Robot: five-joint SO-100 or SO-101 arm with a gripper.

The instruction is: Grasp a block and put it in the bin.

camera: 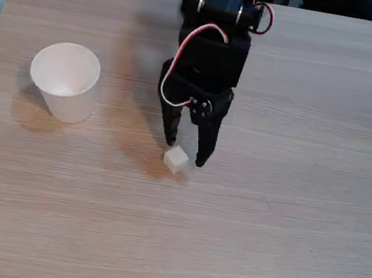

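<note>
Light wood-grain laminate is covering the surface (281, 255), which is filling most of the fixed view; the near half is lying bare.

Moving away from the camera, the block (176, 159) is resting on the surface near the centre of the frame, turned so that one corner is pointing toward the camera. It is casting a small shadow to its left.

Directly behind the block, the black gripper (185, 153) is pointing down at the surface. Its jaws are standing apart, with the left fingertip sitting just behind the block's upper left edge and the right fingertip sitting just beside the block's right side. Whether either tip is touching the block cannot be told. Nothing is being clamped.

Further back and to the left, the bin (65, 82) is standing upright on the surface, well apart from the block and the gripper, with its open mouth facing up.

At the far edge, the arm (213, 51) is rising toward the top of the frame, with a red and white cable (184, 53) looping across its black housing.
</note>
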